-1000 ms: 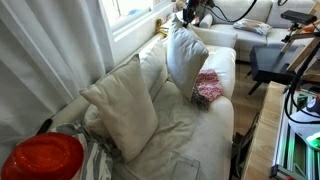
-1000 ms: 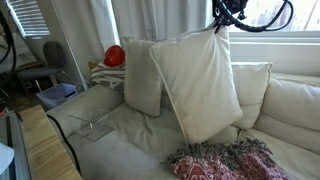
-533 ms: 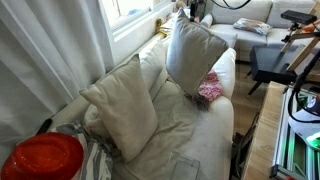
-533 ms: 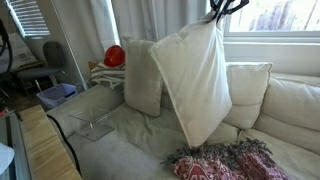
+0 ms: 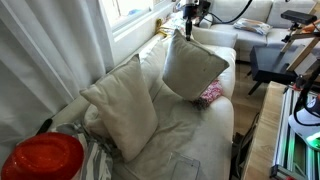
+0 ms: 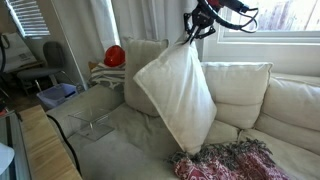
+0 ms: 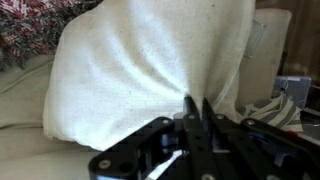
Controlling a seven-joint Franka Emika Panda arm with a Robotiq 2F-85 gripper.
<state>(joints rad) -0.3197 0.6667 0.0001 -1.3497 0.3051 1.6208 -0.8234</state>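
My gripper (image 5: 186, 30) (image 6: 187, 37) is shut on the top corner of a cream pillow (image 5: 193, 67) (image 6: 177, 93) and holds it hanging above the sofa seat. In the wrist view the jaws (image 7: 197, 103) pinch the pillow's fabric (image 7: 140, 70). The pillow hangs tilted, its lower end near a pink and red knitted throw (image 5: 210, 92) (image 6: 222, 160) on the seat. A second cream pillow (image 5: 122, 103) (image 6: 144, 76) leans upright against the sofa back.
The sofa (image 5: 190, 145) (image 6: 110, 135) is cream, under a window with white curtains (image 5: 55, 40). A red round object (image 5: 42, 158) (image 6: 115, 55) sits at one end. A clear plastic piece (image 6: 92, 125) lies on the seat. A chair (image 5: 268, 65) stands nearby.
The gripper has moved with the pillow toward the sofa's middle and slightly down. The pillow swung and turned, now hanging over the seat and partly covering the throw.
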